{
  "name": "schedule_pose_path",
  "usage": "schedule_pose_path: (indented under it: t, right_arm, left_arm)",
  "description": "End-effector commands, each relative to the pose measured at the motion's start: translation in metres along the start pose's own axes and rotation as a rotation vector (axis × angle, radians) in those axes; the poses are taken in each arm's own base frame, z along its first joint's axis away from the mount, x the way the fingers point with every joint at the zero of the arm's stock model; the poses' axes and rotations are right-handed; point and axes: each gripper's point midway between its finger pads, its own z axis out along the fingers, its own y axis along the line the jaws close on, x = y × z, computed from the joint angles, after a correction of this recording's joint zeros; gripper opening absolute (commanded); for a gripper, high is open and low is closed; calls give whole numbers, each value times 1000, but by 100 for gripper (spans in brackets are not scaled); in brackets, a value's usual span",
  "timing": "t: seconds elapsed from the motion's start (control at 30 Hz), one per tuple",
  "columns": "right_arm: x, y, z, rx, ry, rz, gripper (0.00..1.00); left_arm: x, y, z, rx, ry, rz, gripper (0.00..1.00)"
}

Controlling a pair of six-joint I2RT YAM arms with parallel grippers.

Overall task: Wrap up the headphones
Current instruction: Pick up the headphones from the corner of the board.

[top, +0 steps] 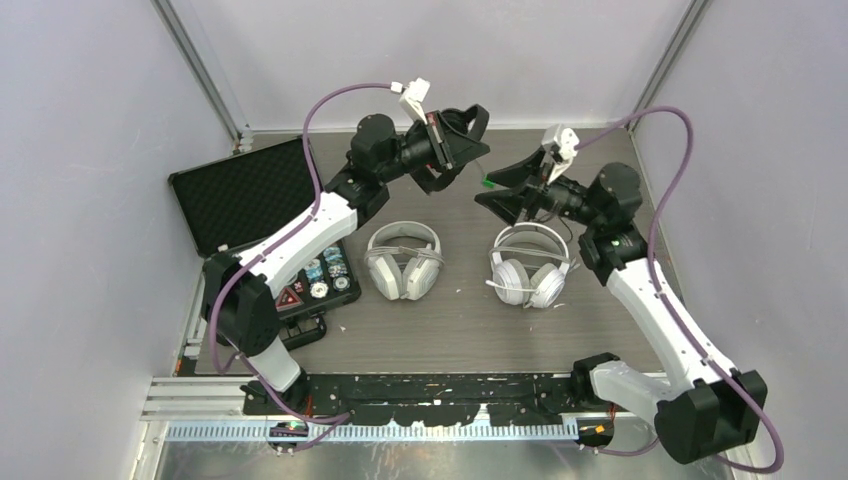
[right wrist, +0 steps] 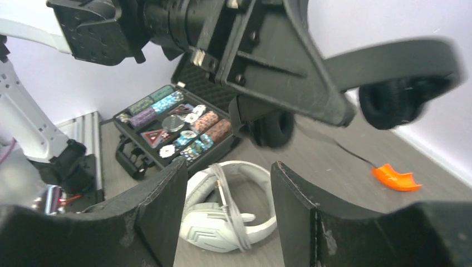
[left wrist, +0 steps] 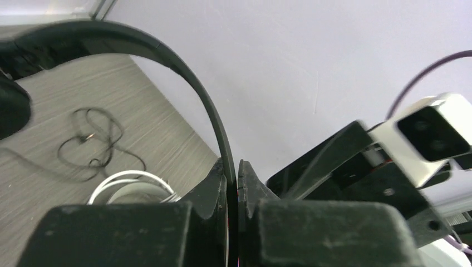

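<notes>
My left gripper [top: 460, 140] is raised at the back of the table and shut on the thin headband of the black headphones [top: 472, 122]. The left wrist view shows the band [left wrist: 183, 67] pinched between the fingers [left wrist: 234, 169]. The black cable [left wrist: 92, 139] lies loosely coiled on the table. My right gripper [top: 488, 190] is open and empty just right of them, its fingers apart [right wrist: 229, 172]. Two white headphones lie on the table, one left [top: 403, 260] and one right [top: 530, 265]. One of them, with its cable wound round it [right wrist: 228, 211], shows in the right wrist view.
An open black case [top: 250, 195] with poker chips [top: 325, 280] lies at the left; it also shows in the right wrist view [right wrist: 178, 122]. A small orange piece [right wrist: 396, 177] hangs on a cable by the black headphones. Walls close the table at the back and both sides.
</notes>
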Motion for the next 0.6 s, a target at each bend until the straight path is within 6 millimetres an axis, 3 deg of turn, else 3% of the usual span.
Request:
schedule_pose_path:
  t: [0.0,0.23,0.37,0.57]
  right_arm:
    - [-10,3,22,-12,-54,63,60]
    - [-11,-7,47,111,-253,186,59]
    - [-2,-3,61,97,-288,182,59]
    - [-10,2,71,78,-376,134,53]
  left_arm:
    - [-40,-60,-13,150,-106,62,0]
    - [-45,-65,-14,201,-156,-1,0]
    - [-52,-76,-16,262,-196,-39,0]
    - [-55,-79,-18,301,-228,-85,0]
